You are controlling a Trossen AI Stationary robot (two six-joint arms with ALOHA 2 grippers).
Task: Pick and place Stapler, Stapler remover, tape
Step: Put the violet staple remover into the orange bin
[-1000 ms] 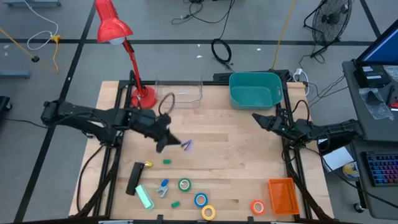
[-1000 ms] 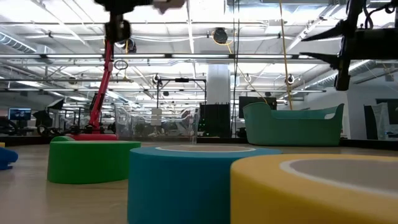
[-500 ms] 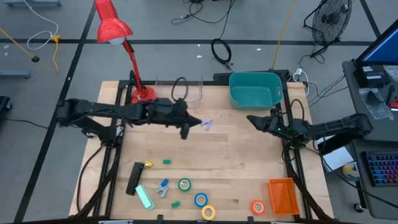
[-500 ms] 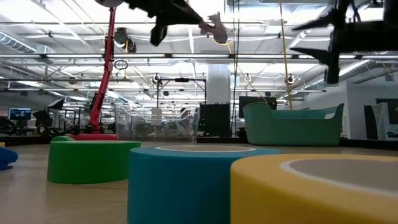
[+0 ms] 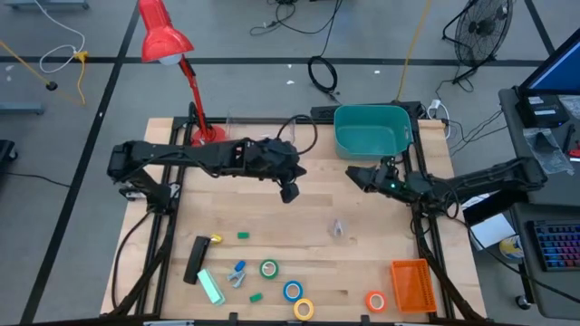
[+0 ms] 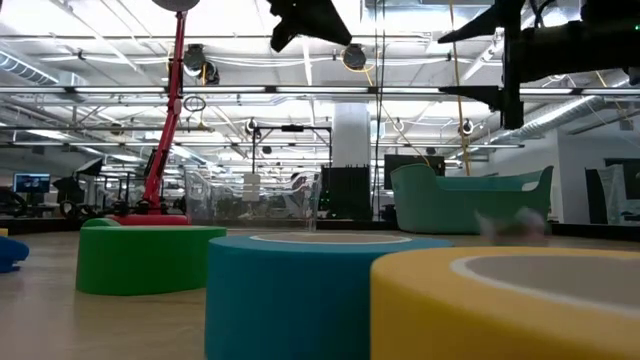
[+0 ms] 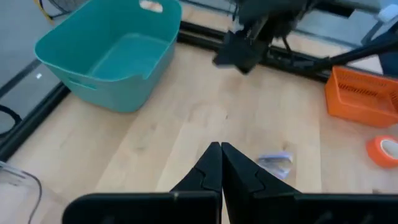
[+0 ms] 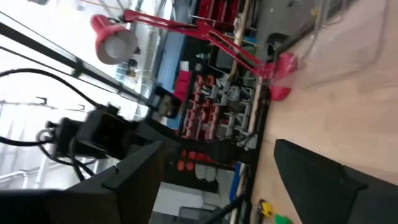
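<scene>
3 bins: teal tub [image 5: 372,131] empty, orange basket [image 5: 410,284], clear bin; left claw [image 5: 289,192] pinched, right claw [image 5: 355,176] spread.

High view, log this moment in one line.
left tool: shut, empty | right tool: open | remover: on table, mid-right | bin: empty

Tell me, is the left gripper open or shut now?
Shut. In the left wrist view the two fingers of the left gripper meet with nothing between them.
</scene>
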